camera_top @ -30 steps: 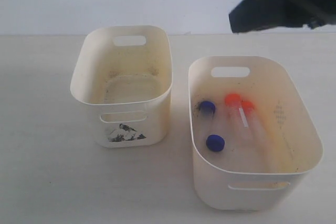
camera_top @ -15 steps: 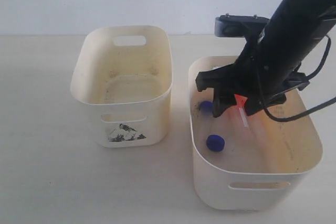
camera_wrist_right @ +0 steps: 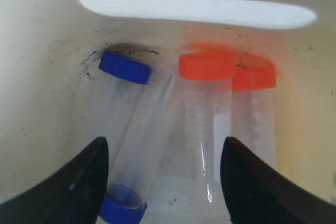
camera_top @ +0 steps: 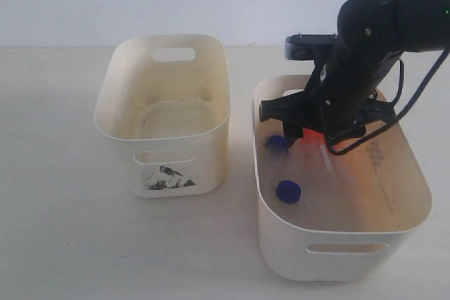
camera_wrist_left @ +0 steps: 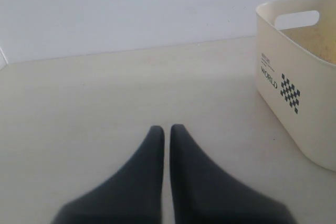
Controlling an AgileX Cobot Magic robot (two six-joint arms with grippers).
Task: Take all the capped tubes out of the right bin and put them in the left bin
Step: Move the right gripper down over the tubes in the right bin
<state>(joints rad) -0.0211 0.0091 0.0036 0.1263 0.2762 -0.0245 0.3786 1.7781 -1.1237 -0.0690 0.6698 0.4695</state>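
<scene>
exterior view
- right gripper [camera_top: 313, 133]: lowered into the far end of the right bin [camera_top: 415, 198]; jaws spread, nothing held.
- capped tubes: all four lie on the floor of the right bin, under and around the tool. One blue cap [camera_top: 288, 191] sits clear of the fingers on the near side. Orange shows between the fingers.
- left bin [camera_top: 211, 103]: well apart from the tool, off to its left; no tubes inside.

left wrist view
- left gripper [camera_wrist_left: 164, 137]: jaws pressed together on nothing, over the bare table [camera_wrist_left: 79, 103].
- cream bin [camera_wrist_left: 294, 108]: ahead of this tool and off to one side, with a checkered "WORLD" label. I cannot tell which bin it is.

right wrist view
- right gripper [camera_wrist_right: 165, 182]: fingers wide apart, straddling the tubes without touching them.
- orange-capped tubes [camera_wrist_right: 207, 65]: two touching side by side, caps away from the tool. One lies between the fingers, the other in line with a finger.
- blue-capped tubes [camera_wrist_right: 124, 66]: two lying head to tail beside the other finger, one cap far and one cap close to the fingertip.
- handling: probably light, stiff, smooth plastic, likely to roll or slip out of a loose pinch.
- where to hold: across the clear barrel just behind the cap, one tube at a time. The touching neighbours could get in the way of a finger.
</scene>
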